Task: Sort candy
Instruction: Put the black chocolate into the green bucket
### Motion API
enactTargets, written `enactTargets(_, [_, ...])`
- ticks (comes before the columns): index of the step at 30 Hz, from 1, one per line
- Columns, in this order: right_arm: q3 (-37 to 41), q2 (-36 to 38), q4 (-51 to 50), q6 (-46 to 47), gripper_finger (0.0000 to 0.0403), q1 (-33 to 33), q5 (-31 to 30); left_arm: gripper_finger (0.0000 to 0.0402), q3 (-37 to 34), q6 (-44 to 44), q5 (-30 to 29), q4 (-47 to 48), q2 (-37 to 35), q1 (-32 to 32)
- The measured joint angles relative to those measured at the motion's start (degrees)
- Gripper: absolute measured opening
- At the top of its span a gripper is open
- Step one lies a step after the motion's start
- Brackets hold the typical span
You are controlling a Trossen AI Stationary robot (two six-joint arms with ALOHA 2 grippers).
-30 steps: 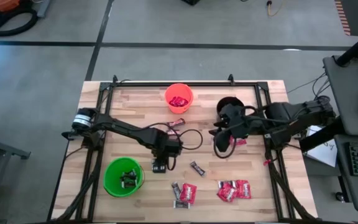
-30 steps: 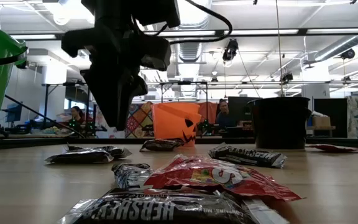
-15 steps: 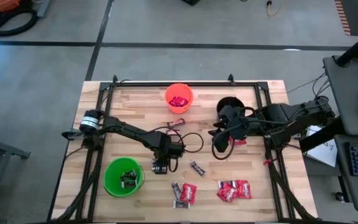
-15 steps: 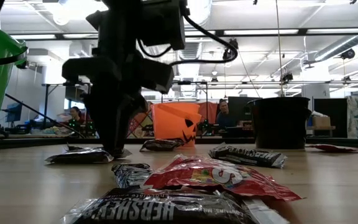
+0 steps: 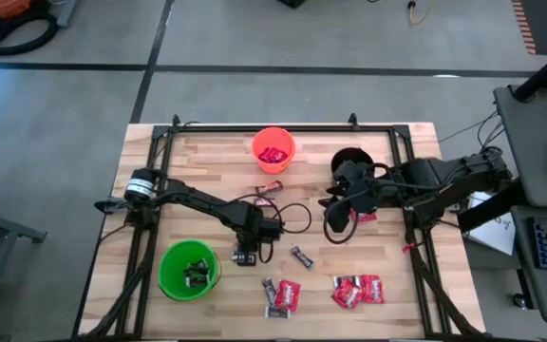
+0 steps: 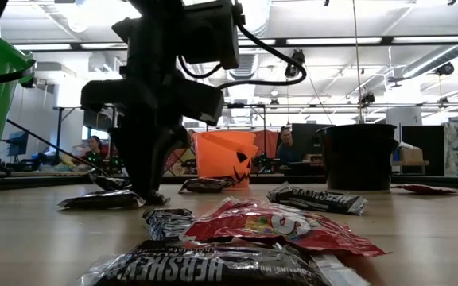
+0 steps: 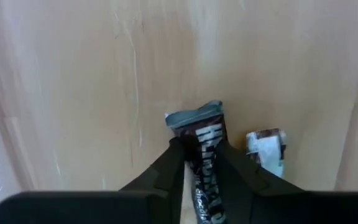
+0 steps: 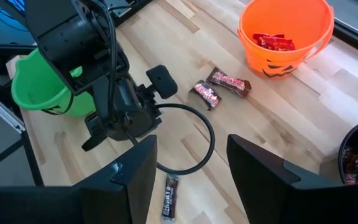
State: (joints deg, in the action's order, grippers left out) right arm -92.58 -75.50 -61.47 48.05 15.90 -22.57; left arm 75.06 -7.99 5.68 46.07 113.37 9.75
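My left gripper (image 5: 245, 254) is down on the table's middle, right of the green cup (image 5: 189, 269), shut on a dark mini bar with pale print (image 7: 205, 155). A second small wrapped piece (image 7: 266, 147) lies flat just beside that bar. In the low view the gripper (image 6: 145, 193) reaches the tabletop beside a dark bar (image 6: 102, 200). My right gripper (image 5: 334, 224) hovers open above the table in front of the black cup (image 5: 349, 160), touching nothing; its fingers stand wide apart in the right wrist view (image 8: 188, 171). More candy lies along the near edge: dark bars (image 5: 275, 296) and red packets (image 5: 357, 290). My left gripper pinches the dark mini bar between its two fingers (image 7: 178, 158), which sit on the bar's long sides (image 7: 199, 146) a little back from its crimped end. The fingers come from above, pointing down, and lie along the bar. Whether the bar is off the wood cannot be told.
The orange cup (image 5: 273, 149) at the far side holds red packets. Two reddish-brown bars (image 5: 271, 188) lie in front of it, and a single dark bar (image 5: 301, 256) lies right of my left gripper. A cable loop (image 5: 292, 214) hangs in the air between the arms.
My left gripper has come straight down from above the table until its fingertips reach the wood at the dark bar. The right arm has kept still.
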Motion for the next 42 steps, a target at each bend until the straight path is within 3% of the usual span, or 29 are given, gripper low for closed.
enactTargets(15, [0.0,0.0,0.0,-0.5,0.0187,0.0,0.0,0.0038,-0.2,2.1,-0.3,0.4,-1.5,-0.3])
enactTargets(24, [0.0,0.0,0.0,-0.6,0.0187,0.0,-1.6,0.0038,2.3,4.6,-0.7,2.8,-9.5,-2.2])
enactTargets(28, [0.0,0.0,0.1,-0.5,0.0187,0.0,-2.1,0.0038,7.1,8.1,-1.7,6.7,-13.4,-3.4])
enactTargets(34, [0.0,0.0,0.3,0.0,0.0187,0.0,-2.1,0.0038,21.2,8.9,0.0,25.5,-15.5,-3.7])
enactTargets(38, [0.0,0.0,0.4,0.3,0.0187,0.0,-2.1,0.0038,31.5,3.8,4.9,35.2,-15.6,-2.2])
enactTargets(42, [0.0,0.0,0.4,0.4,0.0187,0.0,-2.1,0.0038,39.0,1.2,5.4,41.9,-15.6,0.8])
